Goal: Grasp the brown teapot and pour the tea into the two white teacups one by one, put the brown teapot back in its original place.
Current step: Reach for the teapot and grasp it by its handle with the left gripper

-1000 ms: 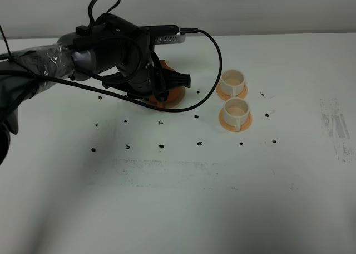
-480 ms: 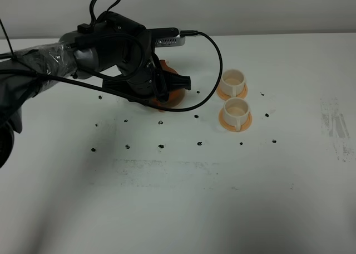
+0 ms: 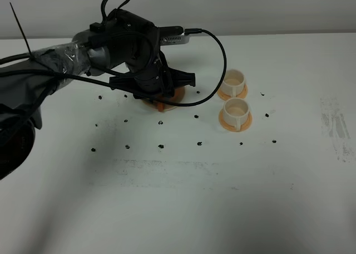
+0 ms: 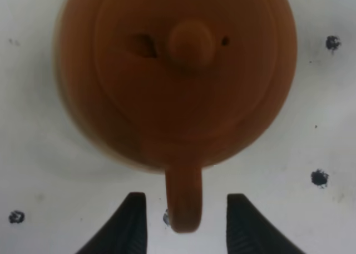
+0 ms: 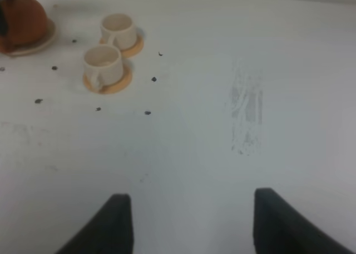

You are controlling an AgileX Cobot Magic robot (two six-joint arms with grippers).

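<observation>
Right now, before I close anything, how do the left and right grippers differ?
The left gripper sits at the brown teapot, its fingers either side of the loop handle with gaps showing. The right gripper hangs over bare table, well clear of the two white teacups. The left has a grasp lined up; the right has nothing between its fingers. Both are open and hold nothing.

Matt brown clay teapot (image 4: 183, 98), smooth white teacups (image 3: 236, 110), scuffed matt white tabletop (image 3: 222, 198).
</observation>
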